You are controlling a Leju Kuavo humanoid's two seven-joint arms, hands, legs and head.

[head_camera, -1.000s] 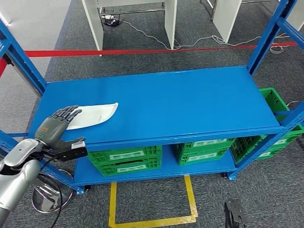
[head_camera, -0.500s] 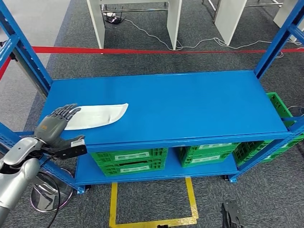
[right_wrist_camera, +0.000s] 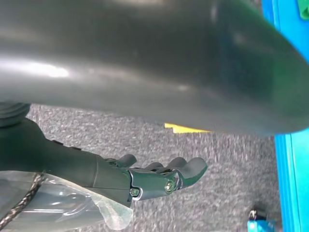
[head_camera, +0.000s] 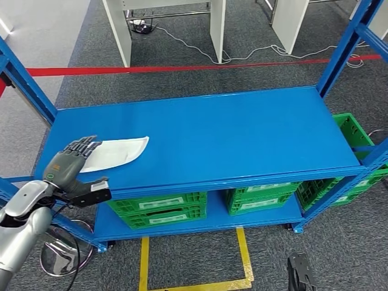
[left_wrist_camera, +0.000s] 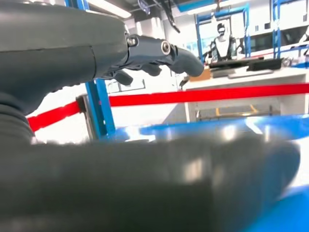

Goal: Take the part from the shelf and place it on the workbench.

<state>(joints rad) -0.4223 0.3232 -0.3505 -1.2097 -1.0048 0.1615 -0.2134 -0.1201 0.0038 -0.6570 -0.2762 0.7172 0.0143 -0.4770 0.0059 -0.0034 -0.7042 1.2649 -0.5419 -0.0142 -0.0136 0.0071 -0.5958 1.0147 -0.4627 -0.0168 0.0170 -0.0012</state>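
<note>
Blue shelf [head_camera: 219,133] spans the head view; green crates [head_camera: 157,206] sit on its lower level. The part [head_camera: 116,153] — flat, white, tapered — lies on the top deck near the shelf's left end, close to the front edge, likely so a hand can come at it from the aisle. Left hand [head_camera: 68,163] hovers at the part's near end, fingers [head_camera: 85,145] extended flat and slightly spread, holding nothing; contact with the part cannot be confirmed. Right hand [right_wrist_camera: 160,176] hangs over the carpet — fingers loosely extended, empty.
</note>
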